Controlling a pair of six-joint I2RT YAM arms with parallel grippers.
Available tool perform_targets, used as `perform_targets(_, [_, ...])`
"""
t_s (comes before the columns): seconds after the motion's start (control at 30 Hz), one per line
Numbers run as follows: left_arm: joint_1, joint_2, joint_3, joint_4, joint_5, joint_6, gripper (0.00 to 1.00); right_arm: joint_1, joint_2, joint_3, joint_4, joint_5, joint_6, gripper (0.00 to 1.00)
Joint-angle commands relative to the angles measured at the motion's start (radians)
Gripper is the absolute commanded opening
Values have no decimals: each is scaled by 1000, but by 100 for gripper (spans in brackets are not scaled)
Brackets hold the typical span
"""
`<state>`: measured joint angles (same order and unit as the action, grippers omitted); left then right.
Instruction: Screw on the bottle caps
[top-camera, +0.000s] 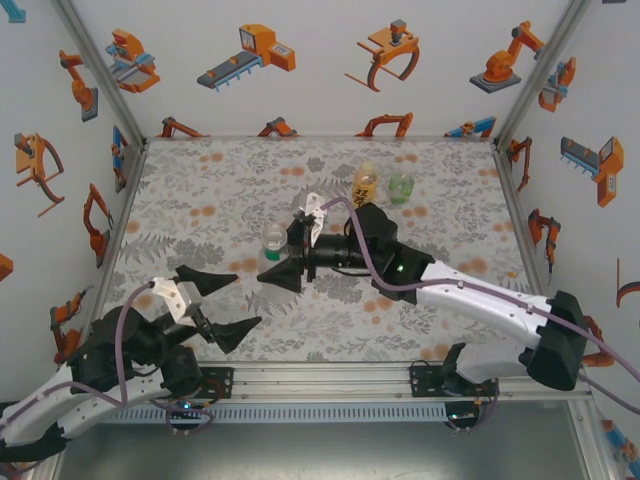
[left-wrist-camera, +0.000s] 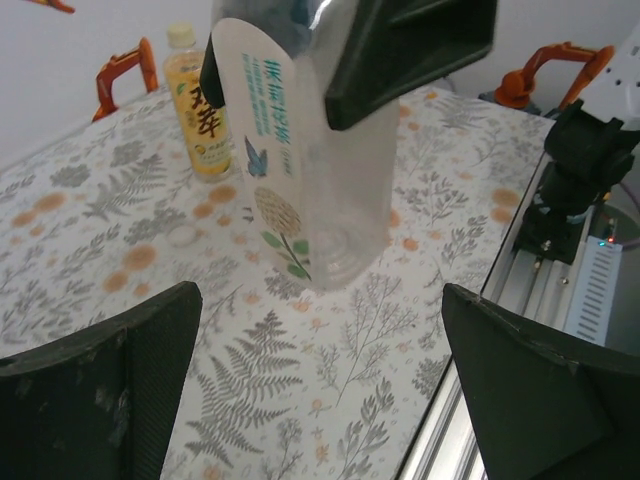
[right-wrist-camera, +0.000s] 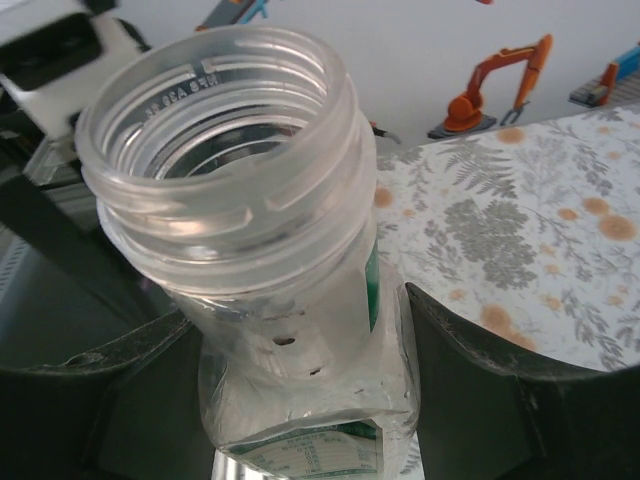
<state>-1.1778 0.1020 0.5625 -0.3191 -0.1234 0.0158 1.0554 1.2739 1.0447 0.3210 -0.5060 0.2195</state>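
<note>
Right wrist view: the clear bottle (right-wrist-camera: 250, 200), uncapped, threaded neck open, white label printed green, is pinched between the right fingers (right-wrist-camera: 500, 410) near the middle of the surface (top-camera: 200, 200); the left fingers (left-wrist-camera: 100, 390) hang spread.

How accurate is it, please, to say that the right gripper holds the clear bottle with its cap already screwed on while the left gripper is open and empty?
One point is wrong: the clear bottle has no cap on; the right wrist view shows its threaded mouth open. The rest holds: the right gripper holds it, and the left gripper is open and empty.
</note>
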Motion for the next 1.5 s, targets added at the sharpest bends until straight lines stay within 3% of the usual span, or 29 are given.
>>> perform_targets(0.0, [-5, 51, -18, 176, 97, 19, 97, 50, -41, 4, -66, 14, -11, 43])
perform_targets(0.23, [-5, 176, -43, 390, 256, 6, 97, 121, -62, 49, -63, 46, -3, 43])
perform_targets(0.5, [-6, 258, -24, 464, 380, -30, 99, 150, -52, 89, 6, 46, 27, 42])
perform_targets(0.73, [-5, 250, -42, 478, 373, -49, 88, 162, -33, 109, -3, 42, 26, 41])
perform_targets(0.97, [-5, 214, -47, 439, 369, -50, 70, 191, -35, 107, -14, 85, 15, 40])
perform_targets(1.3, [-6, 186, -32, 370, 389, -65, 75, 253, -12, 121, -22, 100, -33, 40])
perform_targets(1.47, [-5, 201, -26, 359, 435, -60, 71, 262, -9, 135, -27, 149, -60, 40])
